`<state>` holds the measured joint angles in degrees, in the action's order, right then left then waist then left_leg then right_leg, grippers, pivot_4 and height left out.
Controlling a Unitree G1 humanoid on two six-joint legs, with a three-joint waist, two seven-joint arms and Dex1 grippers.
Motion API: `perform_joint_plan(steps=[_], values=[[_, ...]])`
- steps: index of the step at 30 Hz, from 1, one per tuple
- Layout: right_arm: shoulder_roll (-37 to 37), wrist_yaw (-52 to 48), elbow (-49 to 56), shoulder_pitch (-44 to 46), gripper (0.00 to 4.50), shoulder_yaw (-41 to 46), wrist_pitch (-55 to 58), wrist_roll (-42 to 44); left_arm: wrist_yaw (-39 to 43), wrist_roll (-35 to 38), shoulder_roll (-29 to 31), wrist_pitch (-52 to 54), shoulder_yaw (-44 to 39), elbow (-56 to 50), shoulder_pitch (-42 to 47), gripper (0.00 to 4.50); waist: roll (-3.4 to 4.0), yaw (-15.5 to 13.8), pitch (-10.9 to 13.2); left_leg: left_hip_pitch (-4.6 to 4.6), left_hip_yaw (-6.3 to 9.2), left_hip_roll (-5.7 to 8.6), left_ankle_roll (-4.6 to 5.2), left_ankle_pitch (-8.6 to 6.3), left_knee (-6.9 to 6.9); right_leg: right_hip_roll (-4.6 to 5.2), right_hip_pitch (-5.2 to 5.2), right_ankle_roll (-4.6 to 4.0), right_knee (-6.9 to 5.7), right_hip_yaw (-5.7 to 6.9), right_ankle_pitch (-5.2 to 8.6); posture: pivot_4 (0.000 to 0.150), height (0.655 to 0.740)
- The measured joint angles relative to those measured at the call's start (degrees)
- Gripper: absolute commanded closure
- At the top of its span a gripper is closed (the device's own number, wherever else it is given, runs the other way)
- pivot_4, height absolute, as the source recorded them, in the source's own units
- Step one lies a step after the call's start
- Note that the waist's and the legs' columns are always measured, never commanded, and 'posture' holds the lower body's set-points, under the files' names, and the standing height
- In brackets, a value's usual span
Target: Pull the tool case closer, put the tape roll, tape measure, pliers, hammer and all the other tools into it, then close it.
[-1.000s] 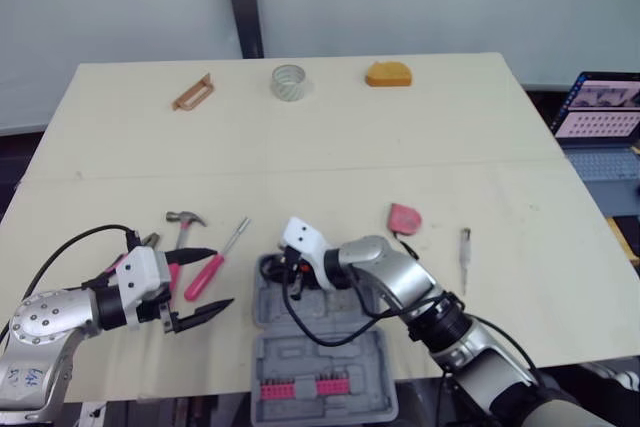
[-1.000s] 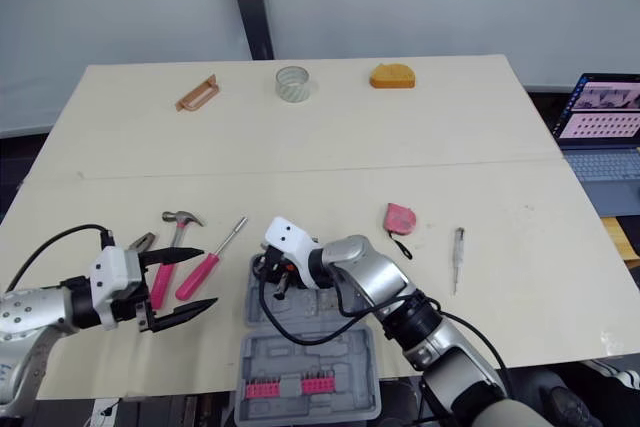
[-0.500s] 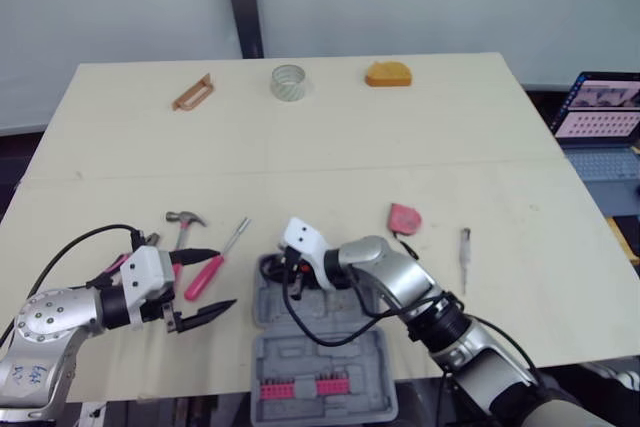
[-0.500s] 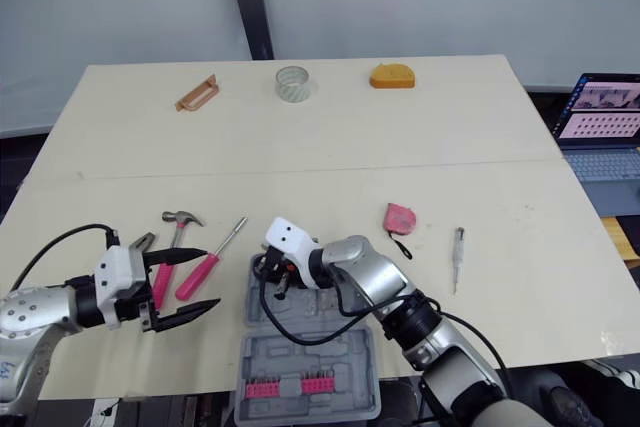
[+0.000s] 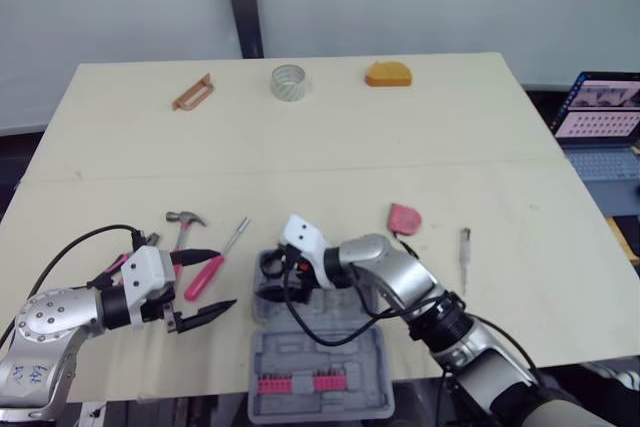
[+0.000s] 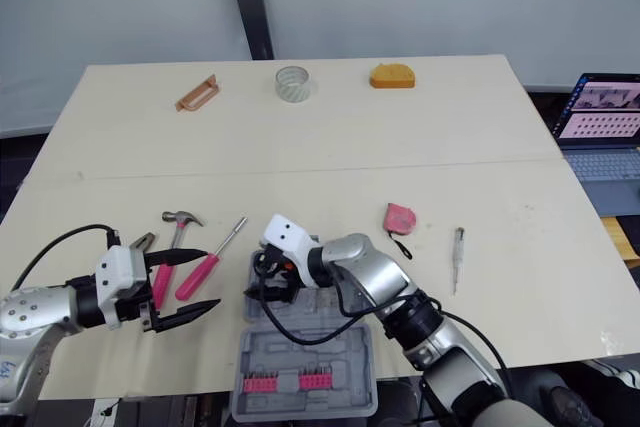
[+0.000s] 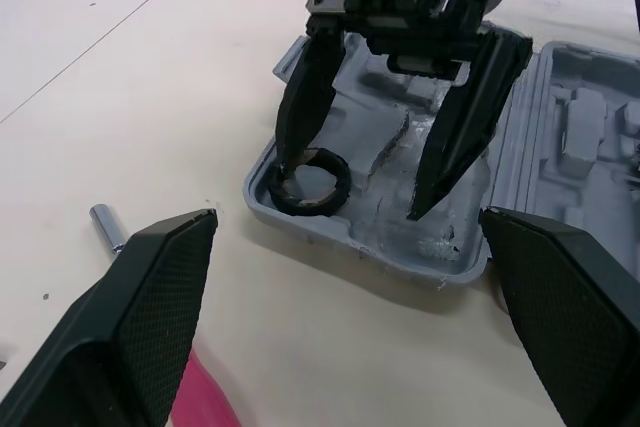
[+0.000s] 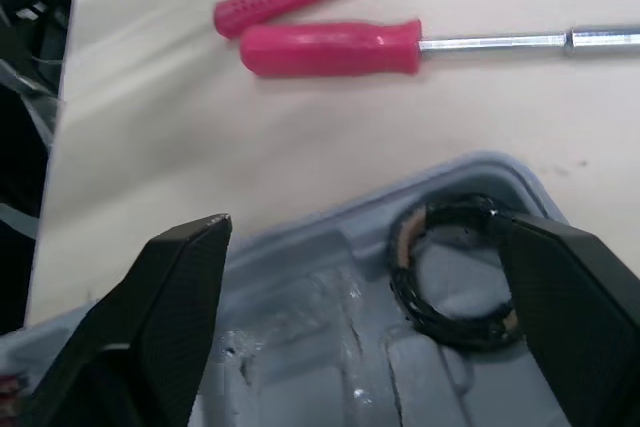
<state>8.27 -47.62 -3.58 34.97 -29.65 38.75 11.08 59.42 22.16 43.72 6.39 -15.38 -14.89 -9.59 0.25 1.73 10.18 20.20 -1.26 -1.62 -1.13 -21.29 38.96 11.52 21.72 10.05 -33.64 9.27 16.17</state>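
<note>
Case [image 5: 320,367] tray: right gripper [image 7: 352,187] fingers [image 7: 305,87] spread inside, one tip at the black tape roll [image 7: 338,172]
Left of case: screwdriver [image 5: 205,275], hammer [image 5: 185,219], left gripper [image 5: 223,278] close together
Mid desk [image 5: 330,137]: bare, free passage

The table [image 5: 330,147] carries an open tool case [image 5: 330,359], hammer [image 5: 185,218], pink screwdriver [image 5: 206,275] and tape measure [image 5: 404,218].

Bright, even light falls from overhead on the pale table [image 5: 400,127], and no shadow has a hard edge. The tool case [image 5: 320,372] leaves only a thin, soft dark rim on the wood along its outer wall. Inside the case, small white glints sit on the grey moulding beside the black tape roll [image 7: 310,182]. Just outside the case, the pink screwdriver handle [image 8: 330,47] carries a faint sheen. Far right of the case, a laptop screen [image 5: 597,105] glows.
</note>
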Motion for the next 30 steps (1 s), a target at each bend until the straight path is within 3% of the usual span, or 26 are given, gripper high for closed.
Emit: perform_joint_plan(steps=[3, 10, 23, 26, 28, 30], values=[[0.35, -0.30, -0.30, -0.01, 0.90, 0.97, -3.21, 0.06, -0.12, 0.00, 0.00, 0.21, 0.02, 0.00, 0.00, 0.00, 0.00, -0.01, 0.00, 0.00, -0.01, 0.00, 0.00, 0.00, 0.00, 0.00, 0.00, 0.00, 0.00, 0.00, 0.00, 0.150, 0.7400], [-0.57, -0.29, -7.09, -0.49, 4.41, 1.02, -14.06, -2.18, -0.65, -0.01, 0.00, 0.60, 0.27, -0.01, 0.13, 0.00, 0.00, 0.08, 0.00, -0.01, -0.02, 0.00, 0.00, 0.00, -0.01, 0.00, 0.00, 0.00, 0.00, -0.01, 0.00, 0.150, 0.7400], [-3.03, -0.29, -16.18, -0.48, 4.41, 1.18, -24.60, -5.79, -1.23, -0.02, 0.00, 1.03, 0.76, -0.01, 0.47, 0.00, 0.01, 0.24, 0.01, -0.02, -0.02, -0.02, 0.00, 0.00, 0.00, -0.03, 0.01, -0.01, -0.02, -0.02, 0.00, 0.150, 0.7400], [-3.52, -0.36, -16.54, -0.48, 3.69, 1.39, -24.92, -5.86, -1.25, -0.02, 0.00, 1.03, 0.77, -0.01, 0.57, 0.00, 0.01, 0.23, 0.01, -0.02, -0.02, -0.03, 0.00, 0.00, 0.00, -0.03, 0.01, -0.01, -0.02, -0.02, 0.00, 0.150, 0.7400], [-3.69, -0.45, -16.53, -0.48, 2.75, 1.48, -24.91, -5.83, -1.27, -0.02, 0.00, 1.03, 0.77, 0.00, 0.60, 0.00, 0.01, 0.22, 0.01, -0.02, -0.02, -0.03, 0.00, 0.00, 0.00, -0.03, 0.01, -0.01, -0.02, -0.03, 0.00, 0.150, 0.7400], [-3.88, -0.67, -16.35, -0.55, 2.75, 2.02, -24.82, -5.36, -1.28, -0.03, 0.00, 1.03, 0.77, 0.00, 0.62, 0.00, 0.02, 0.22, 0.01, -0.02, -0.02, -0.03, 0.00, 0.00, 0.00, -0.03, 0.01, -0.01, -0.02, -0.03, 0.00, 0.150, 0.7400]])
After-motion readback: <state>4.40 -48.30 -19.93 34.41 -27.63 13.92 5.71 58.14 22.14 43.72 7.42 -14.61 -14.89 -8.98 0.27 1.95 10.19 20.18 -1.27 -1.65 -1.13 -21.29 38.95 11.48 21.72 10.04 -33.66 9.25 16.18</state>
